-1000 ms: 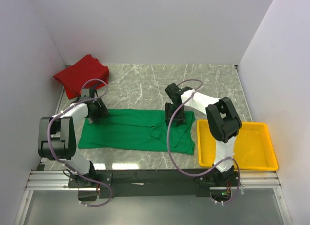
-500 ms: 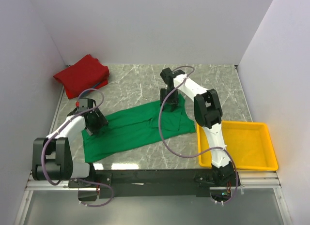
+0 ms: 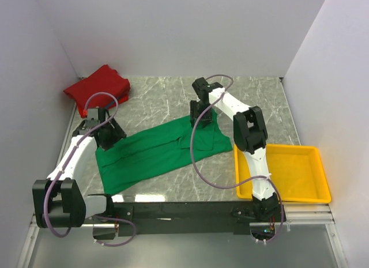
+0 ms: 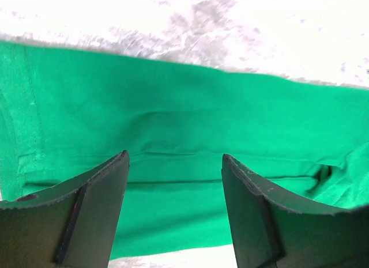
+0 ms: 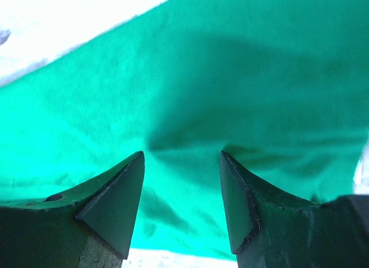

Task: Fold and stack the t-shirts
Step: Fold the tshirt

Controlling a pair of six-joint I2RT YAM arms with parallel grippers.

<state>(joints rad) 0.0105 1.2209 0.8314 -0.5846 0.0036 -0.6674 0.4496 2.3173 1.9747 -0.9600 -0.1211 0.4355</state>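
The green t-shirt (image 3: 161, 150), folded into a long band, lies slanted on the marble table, its left end nearer and its right end farther back. My left gripper (image 3: 108, 135) stands open over the band's left end, with green cloth (image 4: 173, 106) below and between its fingers (image 4: 174, 155). Over the band's far right end, my right gripper (image 3: 200, 119) is open too, fingertips down on the cloth (image 5: 230, 78) around a dark crease (image 5: 181, 153). The red t-shirt (image 3: 97, 89) lies bunched in the back left corner.
A yellow plastic tray (image 3: 314, 193) sits at the front right beside the right arm's base. White walls close in the table on the left, back and right. Bare marble (image 3: 253, 101) shows behind the green shirt.
The green band has swung from level to slanted, its right end carried back and left with the right gripper. The left gripper has risen over the band's left end.
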